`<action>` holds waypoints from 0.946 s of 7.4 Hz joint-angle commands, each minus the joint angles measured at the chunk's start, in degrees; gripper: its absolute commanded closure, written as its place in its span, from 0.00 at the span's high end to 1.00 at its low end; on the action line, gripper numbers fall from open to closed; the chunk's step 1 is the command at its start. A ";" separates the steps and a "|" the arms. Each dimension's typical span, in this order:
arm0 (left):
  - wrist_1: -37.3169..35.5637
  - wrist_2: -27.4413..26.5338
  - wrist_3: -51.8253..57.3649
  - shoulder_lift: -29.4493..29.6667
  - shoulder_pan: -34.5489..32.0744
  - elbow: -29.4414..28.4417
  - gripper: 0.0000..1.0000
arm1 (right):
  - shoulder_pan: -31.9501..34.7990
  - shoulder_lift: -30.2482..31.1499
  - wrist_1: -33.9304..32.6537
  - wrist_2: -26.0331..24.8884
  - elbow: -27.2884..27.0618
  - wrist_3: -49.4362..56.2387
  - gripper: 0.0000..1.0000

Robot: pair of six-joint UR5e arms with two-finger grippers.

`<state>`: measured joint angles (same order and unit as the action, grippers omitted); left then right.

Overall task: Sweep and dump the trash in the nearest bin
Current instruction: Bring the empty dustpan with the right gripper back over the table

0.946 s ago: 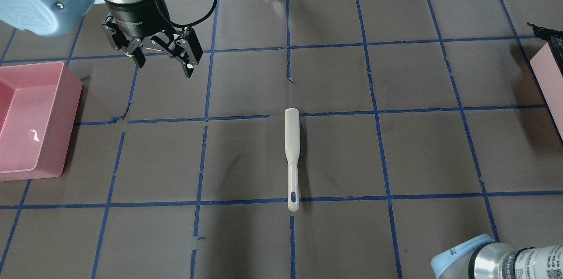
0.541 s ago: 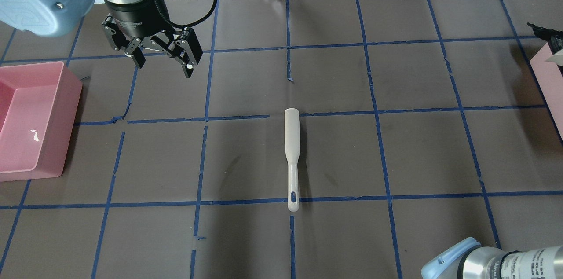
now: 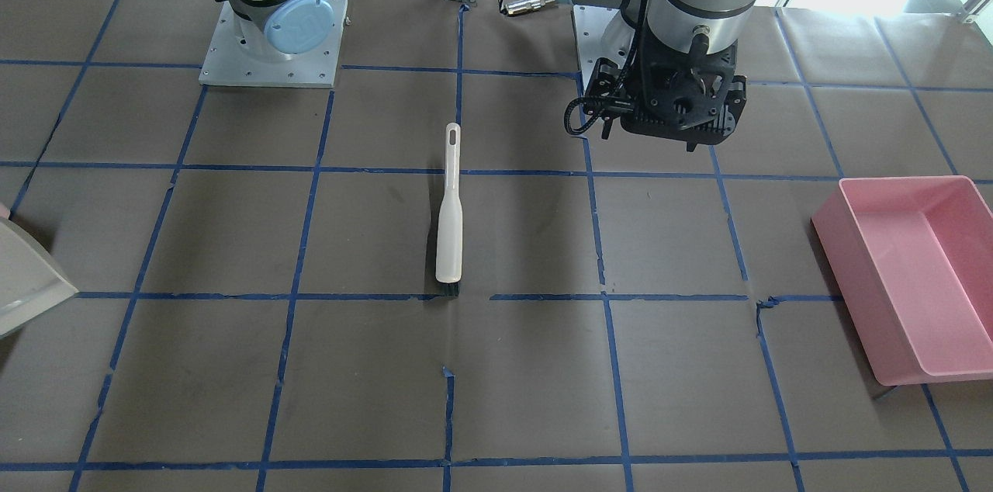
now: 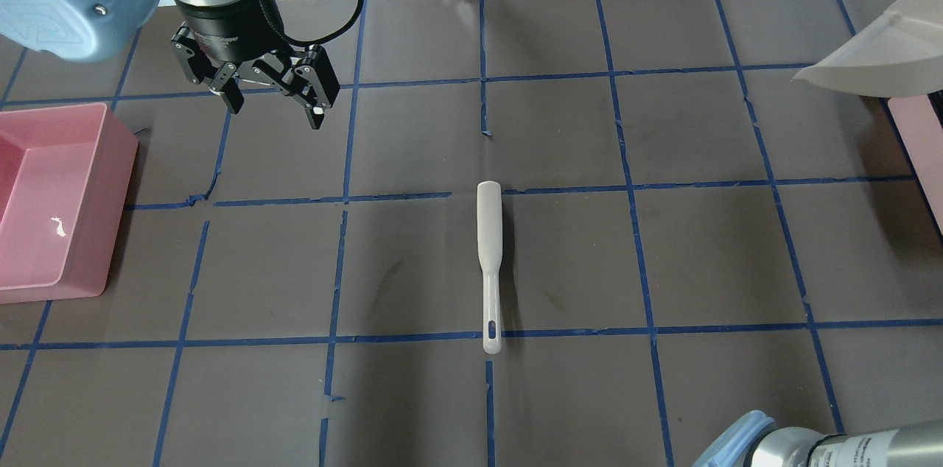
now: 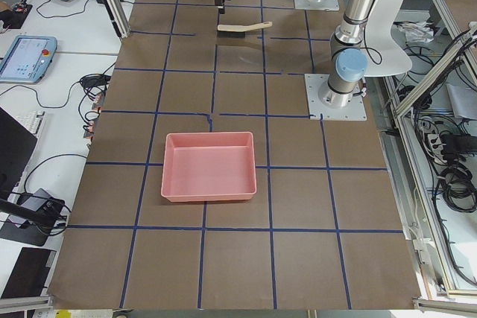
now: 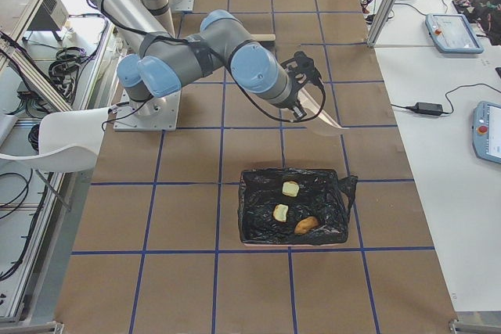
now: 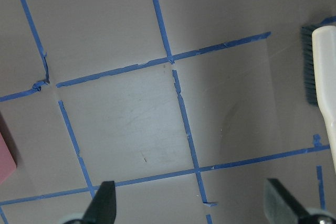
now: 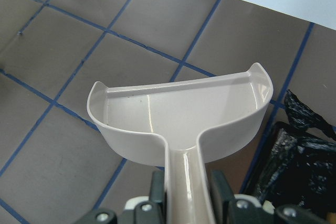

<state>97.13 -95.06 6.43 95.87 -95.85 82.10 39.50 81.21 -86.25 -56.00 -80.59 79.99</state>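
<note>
The trash lies inside the black-lined bin (image 6: pixel 252 217): an orange-tan lump (image 6: pixel 306 224) and two pale yellow chunks (image 6: pixel 290 188) (image 6: pixel 279 212). My right gripper (image 8: pixel 186 195) is shut on the handle of a beige dustpan (image 8: pixel 178 116), which is empty and held in the air beside that bin; the dustpan also shows at the overhead view's right edge (image 4: pixel 877 47). My left gripper (image 4: pixel 272 110) is open and empty above the table's far left. A beige brush (image 4: pixel 488 261) lies flat at the table's middle.
An empty pink bin (image 4: pixel 74 231) stands at the left edge. The black-lined bin's pink side (image 4: pixel 921 135) shows at the right edge. Blue tape lines grid the brown table cover.
The dustpan has come into the overhead view from the right edge, over the black-lined bin's corner. The right arm's elbow has shifted left along the bottom edge. The left arm has not moved.
</note>
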 commanded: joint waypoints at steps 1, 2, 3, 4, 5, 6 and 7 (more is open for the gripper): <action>-0.01 0.31 0.25 -0.06 0.66 -0.45 1.00 | 10.27 0.36 -9.84 0.37 -3.95 -12.08 0.00; 0.08 3.70 1.04 0.11 0.92 -0.54 1.00 | 15.20 -0.25 -18.34 -0.06 -6.40 -21.62 0.00; -0.36 3.91 1.04 0.11 0.93 -0.63 1.00 | 21.43 -1.82 -26.95 -0.33 -8.60 -32.16 0.00; -2.97 4.18 1.22 0.11 1.01 -0.63 1.00 | 27.93 -3.67 -34.96 -2.25 -9.32 -42.53 0.00; -5.43 3.92 2.87 0.20 1.01 -0.37 1.00 | 33.82 -5.77 -41.04 -5.40 -9.33 -50.99 0.00; -5.46 4.18 2.89 0.11 1.01 -0.19 1.00 | 37.89 -6.84 -45.45 -8.30 -9.24 -56.47 0.00; -5.46 4.26 2.89 0.02 1.01 -0.27 1.00 | 40.88 -6.59 -46.02 -9.03 -9.24 -60.79 0.00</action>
<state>92.08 -90.94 9.10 95.98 -94.85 81.80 75.70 75.12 -129.14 -63.05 -89.78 25.89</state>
